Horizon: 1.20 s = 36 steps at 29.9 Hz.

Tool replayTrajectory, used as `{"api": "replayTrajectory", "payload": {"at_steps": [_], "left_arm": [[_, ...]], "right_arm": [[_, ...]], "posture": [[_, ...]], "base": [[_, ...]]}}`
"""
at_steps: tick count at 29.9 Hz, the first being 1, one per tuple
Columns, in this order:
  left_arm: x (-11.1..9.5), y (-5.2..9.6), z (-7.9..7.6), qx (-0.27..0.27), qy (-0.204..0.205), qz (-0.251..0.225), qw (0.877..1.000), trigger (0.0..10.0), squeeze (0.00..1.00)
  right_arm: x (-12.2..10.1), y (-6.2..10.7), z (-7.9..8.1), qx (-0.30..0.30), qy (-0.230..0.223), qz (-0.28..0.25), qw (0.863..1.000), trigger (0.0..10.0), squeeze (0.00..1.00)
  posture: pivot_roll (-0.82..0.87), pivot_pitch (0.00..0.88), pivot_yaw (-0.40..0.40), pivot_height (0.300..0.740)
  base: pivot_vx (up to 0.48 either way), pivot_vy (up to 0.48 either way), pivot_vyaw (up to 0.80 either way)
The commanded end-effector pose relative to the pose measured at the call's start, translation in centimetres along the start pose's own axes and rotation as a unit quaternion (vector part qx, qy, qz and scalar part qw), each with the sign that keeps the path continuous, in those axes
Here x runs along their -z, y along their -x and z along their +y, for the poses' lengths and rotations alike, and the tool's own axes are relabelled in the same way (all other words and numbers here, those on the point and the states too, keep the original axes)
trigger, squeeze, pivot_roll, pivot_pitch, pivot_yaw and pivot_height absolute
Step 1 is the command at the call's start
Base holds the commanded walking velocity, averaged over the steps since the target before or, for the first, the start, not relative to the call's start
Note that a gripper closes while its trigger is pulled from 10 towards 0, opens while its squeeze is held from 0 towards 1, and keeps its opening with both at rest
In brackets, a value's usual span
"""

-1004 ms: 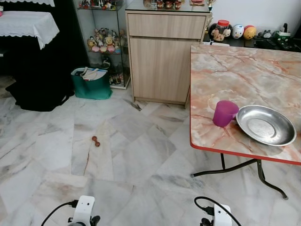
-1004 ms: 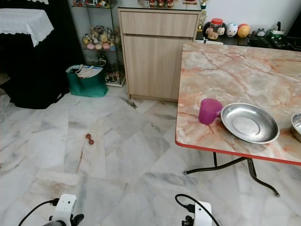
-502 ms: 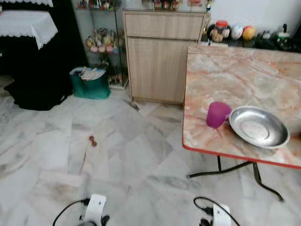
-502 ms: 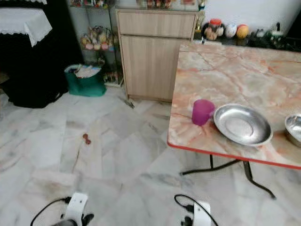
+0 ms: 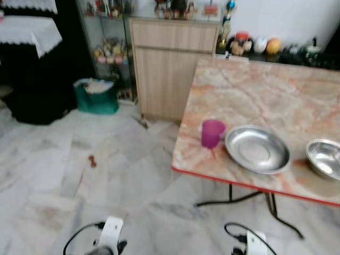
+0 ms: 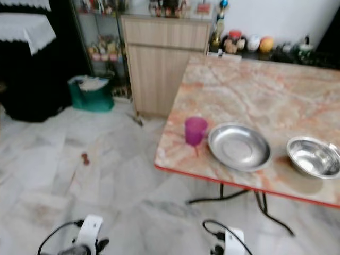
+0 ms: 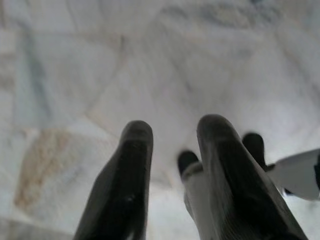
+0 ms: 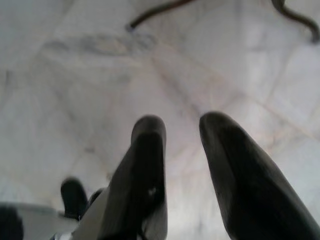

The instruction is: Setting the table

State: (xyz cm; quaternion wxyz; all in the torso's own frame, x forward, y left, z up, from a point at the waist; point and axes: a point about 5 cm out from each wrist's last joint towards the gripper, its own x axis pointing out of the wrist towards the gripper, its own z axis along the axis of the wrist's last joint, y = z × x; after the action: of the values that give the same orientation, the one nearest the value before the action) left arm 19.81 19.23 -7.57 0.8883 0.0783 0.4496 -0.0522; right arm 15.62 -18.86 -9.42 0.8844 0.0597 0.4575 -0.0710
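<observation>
A marble-patterned table with a red edge stands ahead on my right. Near its front edge stands a pink cup. A shallow steel dish lies just right of the cup, and a steel bowl lies further right. Both arms hang low over the marble floor, well short of the table. My left gripper is open with nothing between its fingers. My right gripper is open too, with only floor past it.
A wooden cabinet stands at the table's far left corner, beside a glass shelf of figurines. A green bag and a small brown object are on the floor. Black table legs splay under the table.
The whole picture has shifted, so the camera has turned right. The steel bowl has come into the left eye view. Nothing on the table has moved.
</observation>
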Motion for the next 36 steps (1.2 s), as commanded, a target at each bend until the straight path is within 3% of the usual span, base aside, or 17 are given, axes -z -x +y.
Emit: {"api": "replayTrajectory", "payload": {"at_steps": [1,6,30,36], "left_arm": [[-0.2,-0.1,-0.3,0.006,-0.007,0.001,1.0,10.0,0.0],[-0.3,-0.1,-0.1,0.005,-0.009,-0.002,1.0,10.0,0.0],[-0.7,-0.1,0.3,0.001,0.0,-0.012,1.0,10.0,0.0],[-1.2,-0.1,0.5,-0.001,-0.011,-0.019,1.0,10.0,0.0]], "right_arm": [[0.1,0.0,-0.1,0.002,0.002,0.002,1.0,10.0,0.0],[0.0,0.0,-0.1,0.003,-0.004,0.0,1.0,10.0,0.0],[0.0,0.0,0.0,0.002,-0.001,0.001,1.0,10.0,0.0],[-0.2,0.0,-0.1,0.003,-0.003,-0.005,1.0,10.0,0.0]], "posture": [[0.04,0.0,-0.028,0.74],[0.04,0.0,-0.027,0.74],[0.05,0.0,-0.033,0.74],[0.05,0.0,-0.033,0.74]], "base": [[0.0,0.0,0.0],[0.0,0.0,0.0],[0.0,0.0,-0.63],[0.0,0.0,0.0]]}}
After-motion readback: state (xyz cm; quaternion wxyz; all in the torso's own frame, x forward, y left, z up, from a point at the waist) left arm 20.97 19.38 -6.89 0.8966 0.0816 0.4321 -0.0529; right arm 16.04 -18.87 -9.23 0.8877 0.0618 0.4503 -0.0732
